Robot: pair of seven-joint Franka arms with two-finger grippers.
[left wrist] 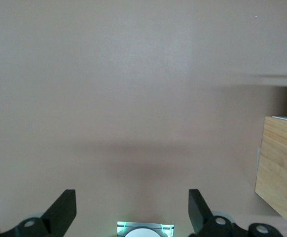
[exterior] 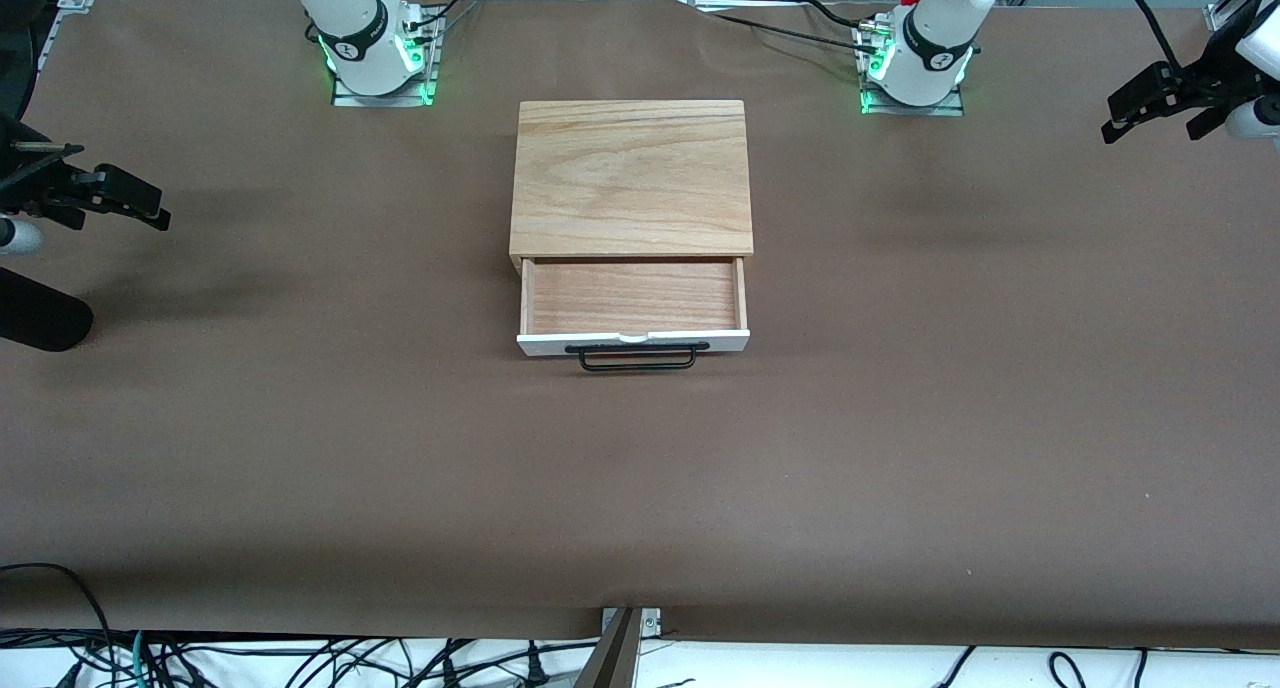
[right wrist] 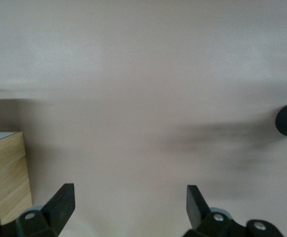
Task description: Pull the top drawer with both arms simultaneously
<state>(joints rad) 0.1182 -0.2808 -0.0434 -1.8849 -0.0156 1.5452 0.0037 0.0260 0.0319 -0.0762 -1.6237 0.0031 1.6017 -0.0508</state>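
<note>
While both arms are cropped, left claw (exterior: 1150, 108) and right claw (exterior: 125, 203) gape.

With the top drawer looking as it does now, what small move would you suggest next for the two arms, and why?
Probably none toward the handle: the top drawer already stands pulled out of the cabinet, its wood tray exposed and the black bar handle free. The left gripper and right gripper hang open over bare table at their own ends, so I would hold them there.
</note>
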